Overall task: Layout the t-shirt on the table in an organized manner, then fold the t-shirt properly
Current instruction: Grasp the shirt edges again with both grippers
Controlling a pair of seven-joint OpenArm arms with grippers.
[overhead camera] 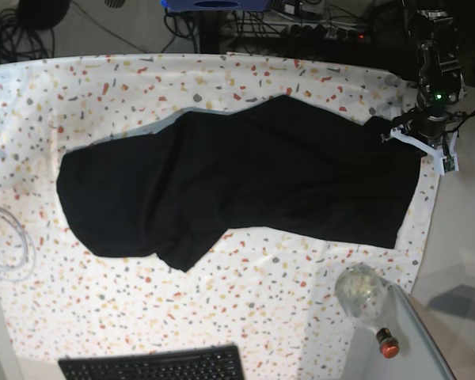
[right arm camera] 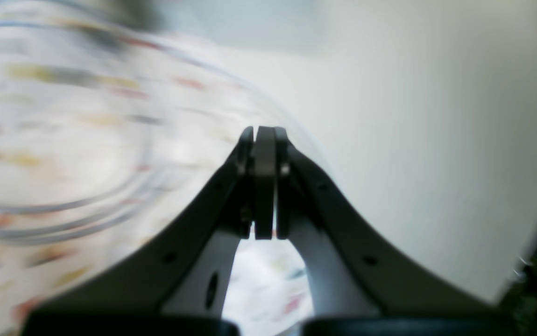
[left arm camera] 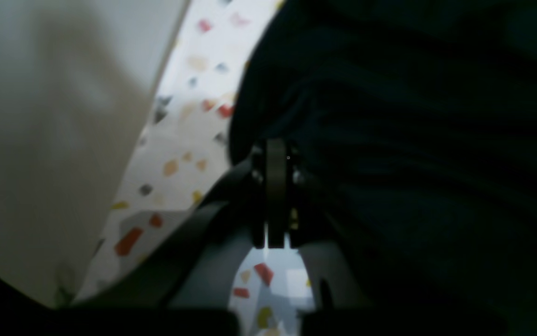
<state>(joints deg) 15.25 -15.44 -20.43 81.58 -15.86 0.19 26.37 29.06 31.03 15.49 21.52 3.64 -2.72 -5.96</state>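
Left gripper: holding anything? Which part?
Left gripper is shut but empty, just over the t-shirt, at its edge by the table's side. Right gripper holds nothing.

Black t-shirt (overhead camera: 245, 182) lies spread across the middle of the table (overhead camera: 103, 317), long axis running left to right in the base view, partly flattened but still wrinkled. Left end rounded and bunched, a fold lump sticking out along its near edge. Right end reaches almost to the table's right edge. Table cover white with red, orange, yellow and grey flecks.
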